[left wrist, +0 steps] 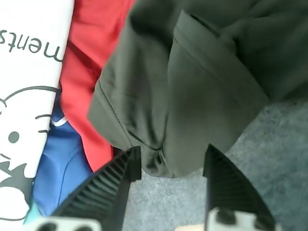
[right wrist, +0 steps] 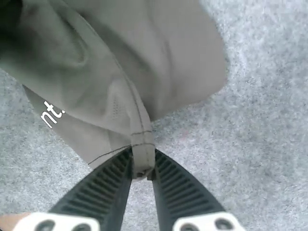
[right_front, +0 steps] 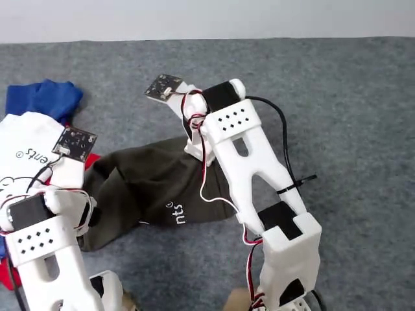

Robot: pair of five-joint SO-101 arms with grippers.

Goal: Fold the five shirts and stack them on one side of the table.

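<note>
A dark olive shirt [right_front: 152, 184] lies crumpled in the middle of the grey table. My right gripper [right wrist: 142, 166] is shut on a seamed edge of this olive shirt [right wrist: 120, 72], low over the table. My left gripper [left wrist: 168, 166] is open, its jaws standing on either side of a bunched fold of the olive shirt [left wrist: 192, 82] at the shirt's left end. A white printed shirt [right_front: 26, 146], a red shirt [left wrist: 86, 72] and a blue shirt [right_front: 45, 97] lie piled at the left of the table.
The table is covered in grey carpet-like cloth [right_front: 337, 116], with open room on the right half and at the back. The right arm [right_front: 249, 162] stretches across the centre, and the left arm [right_front: 45, 240] stands at the front left.
</note>
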